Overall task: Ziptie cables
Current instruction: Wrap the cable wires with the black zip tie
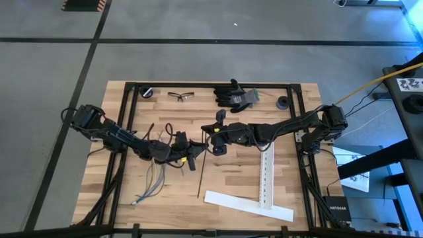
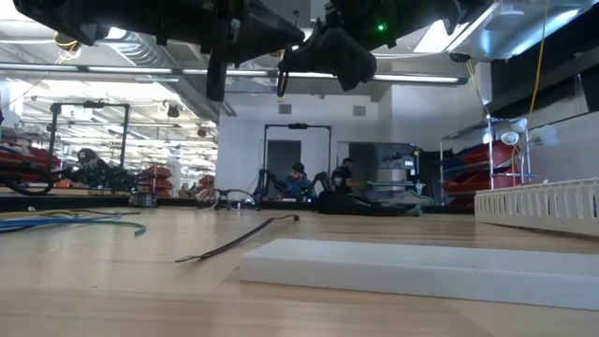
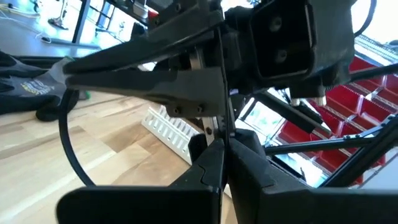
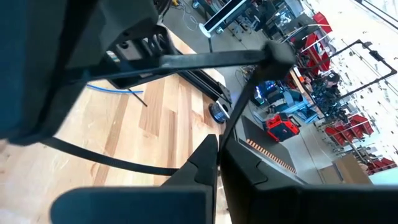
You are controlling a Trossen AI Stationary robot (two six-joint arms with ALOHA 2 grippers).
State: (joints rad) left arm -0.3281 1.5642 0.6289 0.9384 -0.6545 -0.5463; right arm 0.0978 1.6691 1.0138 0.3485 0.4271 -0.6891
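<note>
One black ziptie point(image 3: 222, 93) is held above the table's middle and bent into a loop point(image 4: 106, 158). My left gripper point(image 1: 193, 157) and my right gripper point(image 1: 213, 142) meet there tip to tip, both shut on it. A second ziptie point(image 1: 201, 173) lies flat and nearly straight on the wood below them; it also shows in the low view point(image 2: 239, 243). The cables point(image 1: 151, 184), thin pale blue, grey and greenish wires, lie loose on the table to the left of it. My left gripper pinches a straight stretch of the ziptie point(image 3: 222, 127) between its two fingertips, coming level from the table's left. The strip stands out beyond the tips, clear of the table. My right gripper pinches the same ziptie point(image 4: 225, 134) between its fingertips, coming from the table's right and slanting slightly down. From there one stretch runs to the left fingertips point(image 4: 273, 55), and the loop curves away in the air.
A white perforated strip point(image 1: 266, 173) and a flat white strip point(image 1: 248, 205) lie at the near right. Black gloves point(image 1: 234, 96), safety glasses point(image 1: 180, 96) and two small black round parts point(image 1: 282, 102) sit along the far edge. Black frame rails point(image 1: 129, 132) border the tabletop.
</note>
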